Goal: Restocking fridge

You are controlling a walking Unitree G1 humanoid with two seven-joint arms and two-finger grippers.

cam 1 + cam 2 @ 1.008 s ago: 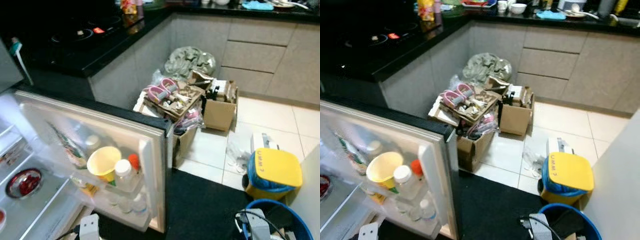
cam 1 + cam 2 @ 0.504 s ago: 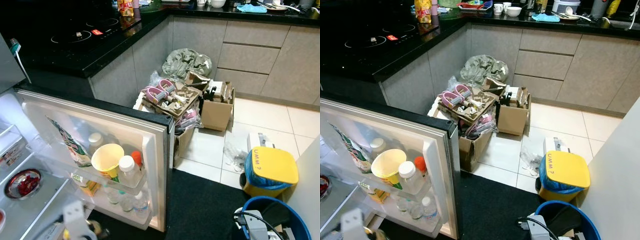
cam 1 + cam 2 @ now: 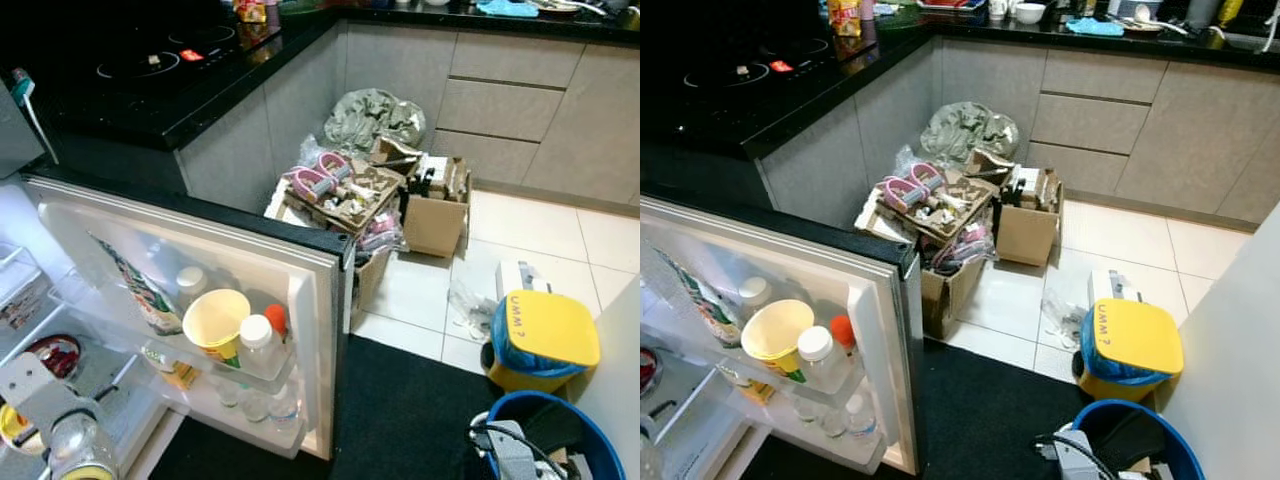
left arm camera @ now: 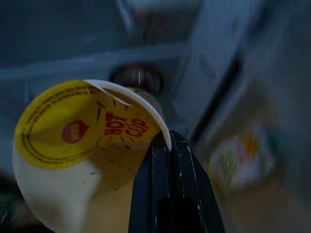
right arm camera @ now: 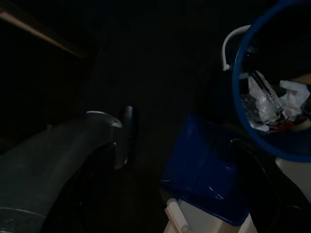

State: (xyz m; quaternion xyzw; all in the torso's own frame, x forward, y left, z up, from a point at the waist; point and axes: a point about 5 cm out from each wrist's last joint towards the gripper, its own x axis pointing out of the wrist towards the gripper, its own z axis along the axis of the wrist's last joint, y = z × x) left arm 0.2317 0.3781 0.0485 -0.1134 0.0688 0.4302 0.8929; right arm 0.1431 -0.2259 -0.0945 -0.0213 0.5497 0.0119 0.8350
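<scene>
Right now the left gripper is clamped on the rim of a yellow "HOT CUP" noodle cup; its black fingers are pinched together over the peeled-back lid edge. In the head view that cup sits low at the robot's left, in front of the open fridge shelves, near a dark bowl of red food. The fridge door stands open; its rack holds a yellow funnel-like cup, a white-capped bottle, an orange-capped bottle and a green-printed packet.

The right arm hangs idle over a blue bucket; cannot tell how its fingers stand, the wrist view is too dark. A yellow lid marked "UMM 7" tops a bin just beside the bucket. Cardboard boxes of clutter sit on the tile floor against grey cabinets. A black hob is set in the counter.
</scene>
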